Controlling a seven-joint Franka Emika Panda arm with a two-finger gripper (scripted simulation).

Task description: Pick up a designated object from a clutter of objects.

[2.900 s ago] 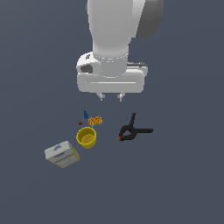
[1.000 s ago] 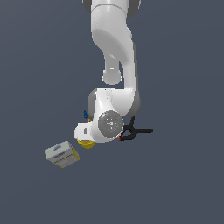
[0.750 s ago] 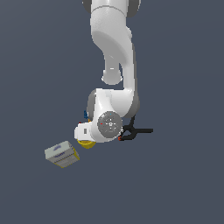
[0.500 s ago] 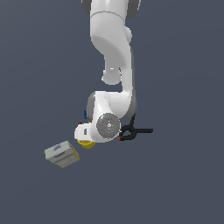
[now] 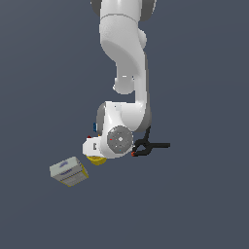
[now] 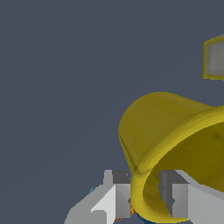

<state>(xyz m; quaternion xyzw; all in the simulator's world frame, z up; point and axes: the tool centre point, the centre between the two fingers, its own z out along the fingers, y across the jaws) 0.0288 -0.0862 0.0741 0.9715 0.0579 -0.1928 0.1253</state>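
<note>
In the exterior view, the glossy white arm (image 5: 124, 73) bends down from the top of the frame, its smooth rounded links ending in a bulky wrist with a flat grey disc on its side. The wrist sits low over the clutter and hides most of it. Only a sliver of the yellow cup (image 5: 97, 160) peeks out under the wrist, a curved matte yellow edge. Toward the exterior view's left and a little lower, apart from the cup, lies the yellow-and-white box (image 5: 68, 171), a blocky shape with a pale printed top and yellow edges, turned at an angle. On the exterior view's right of the wrist, the black spring clamp (image 5: 151, 145) shows thin dark handles and a small red tip beside the wrist. A small blue bit (image 5: 94, 126) and a red bit (image 5: 88, 137) show at the wrist's other edge. The ground is a flat, even grey-blue.

In the wrist view, the cup (image 6: 175, 144) fills much of the frame: round, slightly tapered, plain smooth yellow with a thick rolled rim. The gripper (image 6: 144, 199) straddles that rim, with 1 grey blocky finger (image 6: 114, 192) outside the wall and the other inside the cup. The pads look open around the wall, not clenched on the cup. A corner of the box (image 6: 214, 57) shows at the frame edge.
</note>
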